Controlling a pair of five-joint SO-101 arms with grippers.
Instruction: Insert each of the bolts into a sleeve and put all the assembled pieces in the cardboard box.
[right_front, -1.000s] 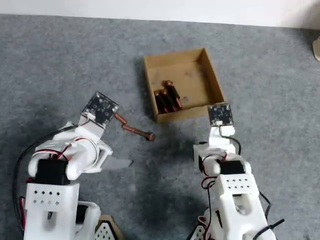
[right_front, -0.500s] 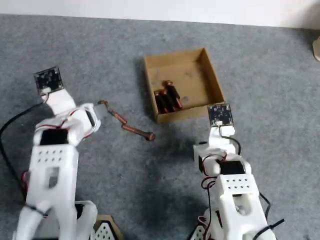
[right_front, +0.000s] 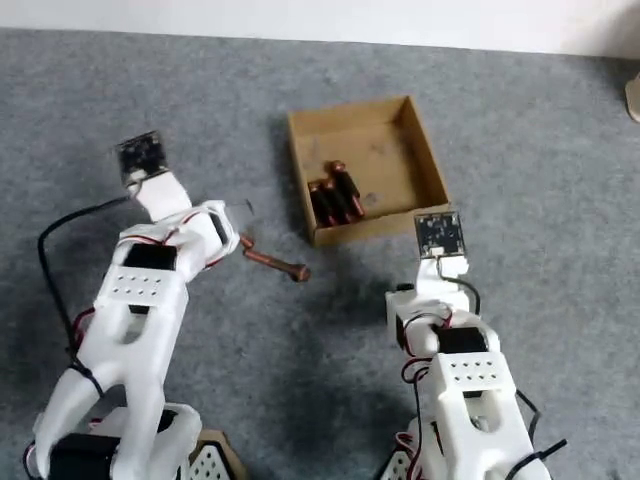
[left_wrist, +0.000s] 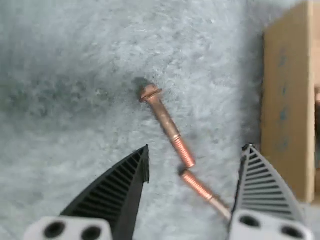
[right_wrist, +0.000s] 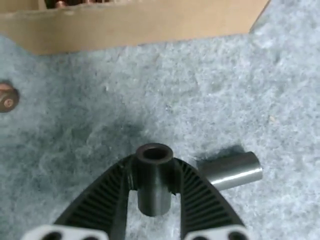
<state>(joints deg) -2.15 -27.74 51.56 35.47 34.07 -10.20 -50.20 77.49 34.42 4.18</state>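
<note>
No legible text or labels anywhere

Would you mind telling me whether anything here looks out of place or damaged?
Nothing stands out. The cardboard box sits upright and intact, two bolts lie loose on the carpet below the open left gripper, and a spare sleeve lies on its side beside the right gripper, which holds a second sleeve.

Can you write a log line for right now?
left gripper: open over two bolts | right gripper: shut on sleeve | cardboard box: holds assembled pieces
</note>
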